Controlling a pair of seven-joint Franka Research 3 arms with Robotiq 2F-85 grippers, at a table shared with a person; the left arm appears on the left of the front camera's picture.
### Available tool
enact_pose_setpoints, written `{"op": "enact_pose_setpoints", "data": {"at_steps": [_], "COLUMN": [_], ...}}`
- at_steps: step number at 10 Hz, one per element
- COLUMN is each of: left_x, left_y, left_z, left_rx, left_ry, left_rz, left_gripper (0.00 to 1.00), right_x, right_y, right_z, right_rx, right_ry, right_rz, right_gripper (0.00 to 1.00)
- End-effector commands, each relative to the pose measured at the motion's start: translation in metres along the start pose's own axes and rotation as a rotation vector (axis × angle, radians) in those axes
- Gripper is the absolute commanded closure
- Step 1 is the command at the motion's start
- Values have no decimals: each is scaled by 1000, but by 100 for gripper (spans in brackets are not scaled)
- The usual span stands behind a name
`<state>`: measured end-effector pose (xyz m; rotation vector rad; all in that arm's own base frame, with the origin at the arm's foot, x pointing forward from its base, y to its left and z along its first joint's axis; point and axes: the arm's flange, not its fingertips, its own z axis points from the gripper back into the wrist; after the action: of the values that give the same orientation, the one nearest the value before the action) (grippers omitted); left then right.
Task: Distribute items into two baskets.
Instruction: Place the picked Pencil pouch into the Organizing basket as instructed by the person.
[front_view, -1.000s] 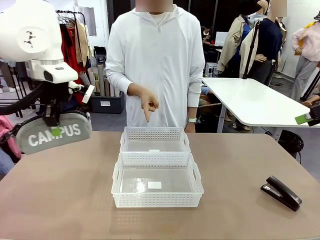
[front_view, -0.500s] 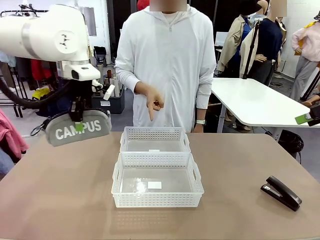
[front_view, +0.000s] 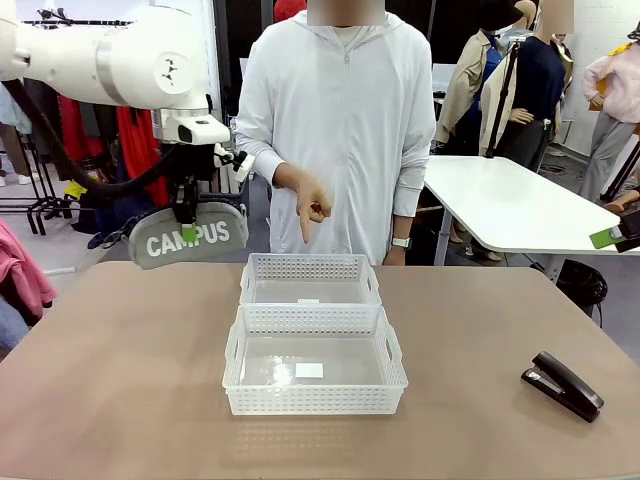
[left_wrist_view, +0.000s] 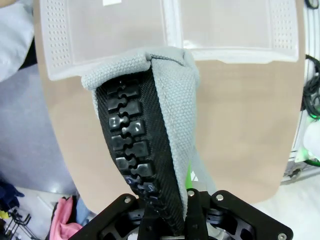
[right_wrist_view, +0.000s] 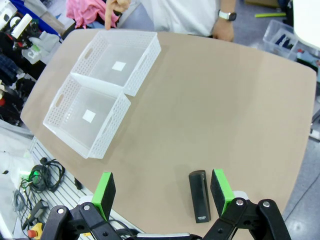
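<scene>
Grey fabric pouch (front_view: 190, 240) hangs pinched in the left gripper (front_view: 187, 225) at the frame's upper left, just beside the far basket (front_view: 310, 267) that a person's hand (front_view: 308, 205) points toward. Delivery seems underway: next, centre over that basket and release. The right gripper (right_wrist_view: 162, 190) gapes above the black stapler (right_wrist_view: 199, 195).

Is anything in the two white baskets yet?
Both empty. The near basket and far basket have nothing inside but a small white label on each floor.
</scene>
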<state>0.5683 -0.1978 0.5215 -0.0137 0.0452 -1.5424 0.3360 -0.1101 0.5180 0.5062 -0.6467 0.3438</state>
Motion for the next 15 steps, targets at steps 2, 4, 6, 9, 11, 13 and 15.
{"op": "enact_pose_setpoints", "data": {"at_steps": [2,4,6,9,11,13,15], "left_x": [20,35,53,81,95,105,112], "left_y": [36,46,55,66,73,78,84], "left_z": [-3,-15,-28,-44,-51,-50,-52], "left_rx": [-42,-33,-20,-39,-43,-17,-13], "left_ry": [-18,-42,-45,-29,-19,-10,-16], "left_rz": [-37,-50,-69,-101,-113,-116,-120], "left_gripper": [100,100,100,100,100,100,100], "right_x": [-1,-1,-1,-1,-1,-1,-1], "right_y": [0,0,0,0,0,0,0], "right_z": [-1,-1,-1,-1,-1,-1,-1], "right_rx": [23,23,23,23,23,23,23], "right_ry": [-22,-22,-22,-22,-22,-22,-22], "right_rz": [12,12,12,12,12,12,12], "right_gripper": [0,0,0,0,0,0,0]}}
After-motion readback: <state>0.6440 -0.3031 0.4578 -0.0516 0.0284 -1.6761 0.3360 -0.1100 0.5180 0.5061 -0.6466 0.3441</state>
